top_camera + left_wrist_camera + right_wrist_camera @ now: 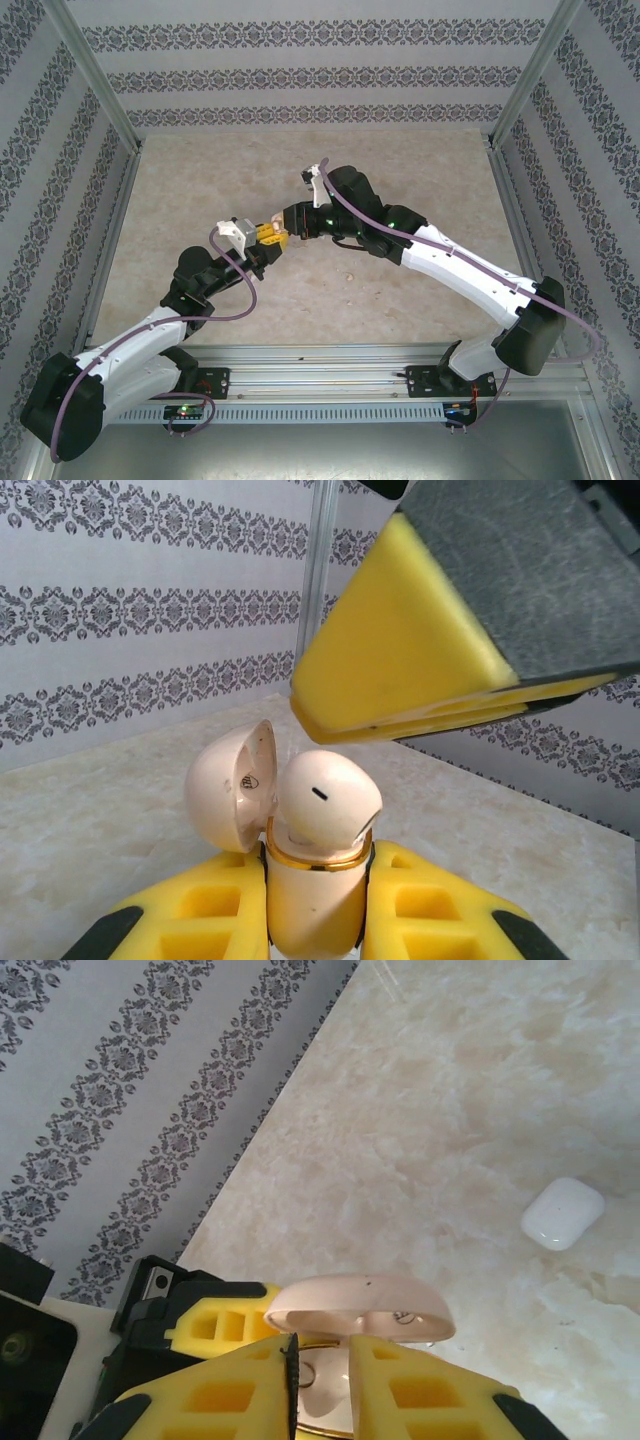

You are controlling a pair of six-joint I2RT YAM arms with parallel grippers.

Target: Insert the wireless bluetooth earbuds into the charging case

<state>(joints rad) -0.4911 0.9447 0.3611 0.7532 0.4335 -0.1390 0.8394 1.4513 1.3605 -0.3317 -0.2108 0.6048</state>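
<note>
L hand (318, 868) clenched on a cream capsule (315, 915), held upright over mid-tabletop (450, 1080). Its fingers sit either side of the body, just below a gold ring (318, 858). Capsule lid (230, 795) is hinged open, tipped back to the left in the L wrist view. A rounded cream piece (325, 795) w/ a dark slot sits in the capsule mouth, tilted, poking up above the ring.

R hand (325, 715) hangs just above & to the right of that piece, not touching. Its fingers are only a narrow slit apart, nothing seen btwn them. In the R wrist view the open lid rises right at the R fingertips, the closest thing in the way of the capsule mouth.

Small white object: lying flat on the tabletop, well apart from both hands. Patterned walls (120, 1080) close in the tabletop on the left, right & far sides.
</note>
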